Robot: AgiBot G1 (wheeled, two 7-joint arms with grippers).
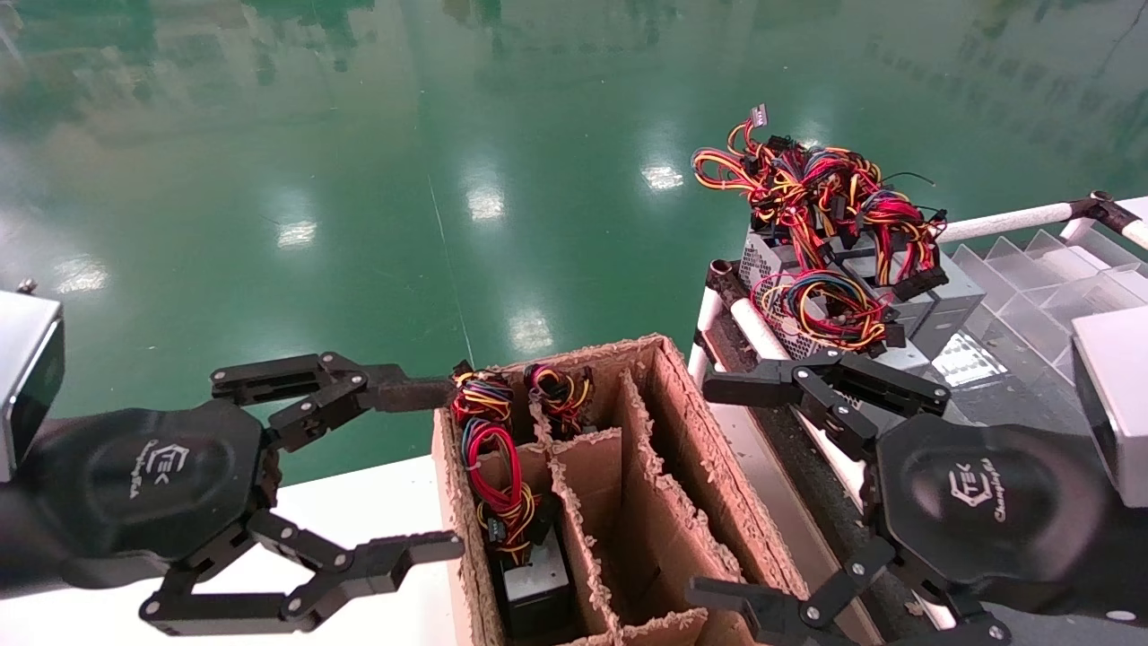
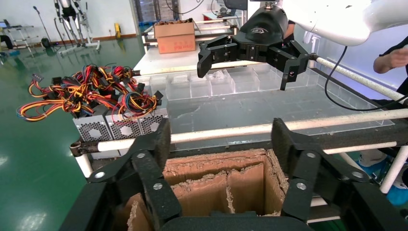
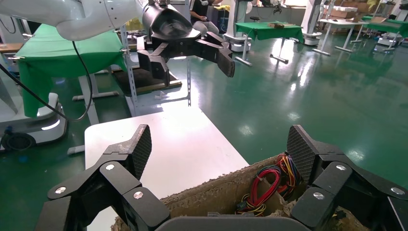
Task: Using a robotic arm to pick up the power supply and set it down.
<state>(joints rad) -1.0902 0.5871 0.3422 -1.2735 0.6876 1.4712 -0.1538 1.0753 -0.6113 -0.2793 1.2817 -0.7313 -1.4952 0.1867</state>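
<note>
Lower left of the head view: left black two-finger linkage gripper (image 1: 439, 467) with pale logo, fingers spread wide, nothing between them; its upper fingertip (image 1: 417, 393) reaches the far left corner of the box, its lower fingertip lies over the white tabletop (image 1: 359, 502).

Lower right of the head view: right black two-finger linkage gripper (image 1: 717, 489), same pattern, fingers likewise spread wide and holding nothing, hanging beside the box's right wall.

Lower centre: brown corrugated cardboard box (image 1: 682, 484) with ragged edges, split by cardboard dividers into narrow compartments. In the left-hand compartment stands the power supply (image 1: 534, 583), a slim grey metal box set on end, its tall loop of mostly red wires (image 1: 491, 467) rising above it, with some yellow and black strands. Neither gripper touches it. At the far end of the box, small coils of red, yellow and blue wire (image 1: 560, 388).

Right of the box: white tubular rail frame (image 1: 1004, 220) around clear plastic tray compartments (image 1: 1031, 296).

Upper right: grey perforated metal boxes (image 1: 933, 309) stacked at the frame's far corner, under a tangle of red, yellow, blue and orange wires (image 1: 825, 197).

Upper frame: glossy green floor (image 1: 359, 179).
</note>
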